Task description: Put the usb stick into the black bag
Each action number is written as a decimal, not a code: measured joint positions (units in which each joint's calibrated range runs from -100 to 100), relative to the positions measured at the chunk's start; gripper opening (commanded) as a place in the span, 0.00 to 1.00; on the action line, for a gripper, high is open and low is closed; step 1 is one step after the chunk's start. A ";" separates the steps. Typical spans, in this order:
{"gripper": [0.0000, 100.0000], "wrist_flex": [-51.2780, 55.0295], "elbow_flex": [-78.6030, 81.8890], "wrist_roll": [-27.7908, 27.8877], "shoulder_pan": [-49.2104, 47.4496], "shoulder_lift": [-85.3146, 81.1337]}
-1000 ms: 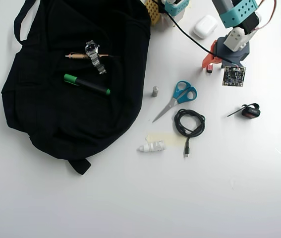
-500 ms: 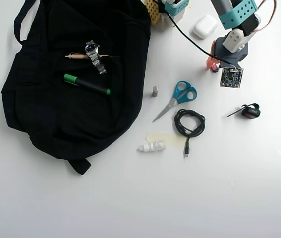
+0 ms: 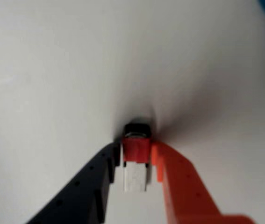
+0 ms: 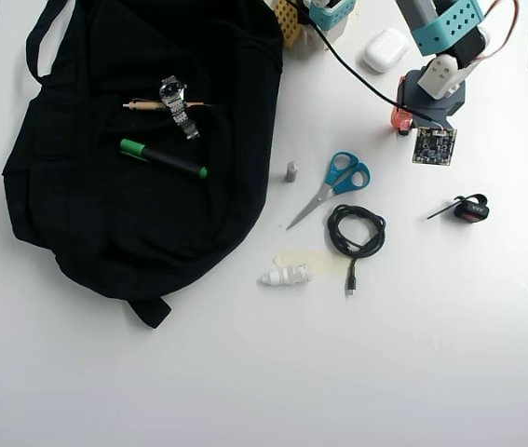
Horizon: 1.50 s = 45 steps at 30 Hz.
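Red stick: the small red-bodied, white-ended usb stick (image 3: 135,161) sits between the fingers, the white tabletop (image 3: 53,70) around it in view.
Hand (image 3: 134,163): black and orange fingers clenched against the stick's sides, pointing down.
Progress: grasp made; carry remains; cannot tell whether the lift has begun.
Bag: large black soft fabric bag (image 4: 152,186) lies well away from the hand.

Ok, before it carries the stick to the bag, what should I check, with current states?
1. usb stick sits between the hand fingers: ok.
2. Both fingers touching the stick: cannot tell for certain; they look to be against its sides.
3. Stick off the table: cannot tell.
4. black bag lies in plain sight: ok.
5. Carry path crosses the scissors; needs lift height: not ok yet.
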 measured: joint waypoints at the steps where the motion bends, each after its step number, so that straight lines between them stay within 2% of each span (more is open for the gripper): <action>1: 0.09 0.00 0.00 0.00 0.00 0.00; 4: 0.09 0.00 0.00 0.00 0.00 0.00; 9: 0.02 -0.09 0.00 0.00 0.00 0.00; 30: 0.02 0.17 -0.68 0.20 0.00 -0.17; 45: 0.02 10.40 -6.83 0.20 0.00 0.33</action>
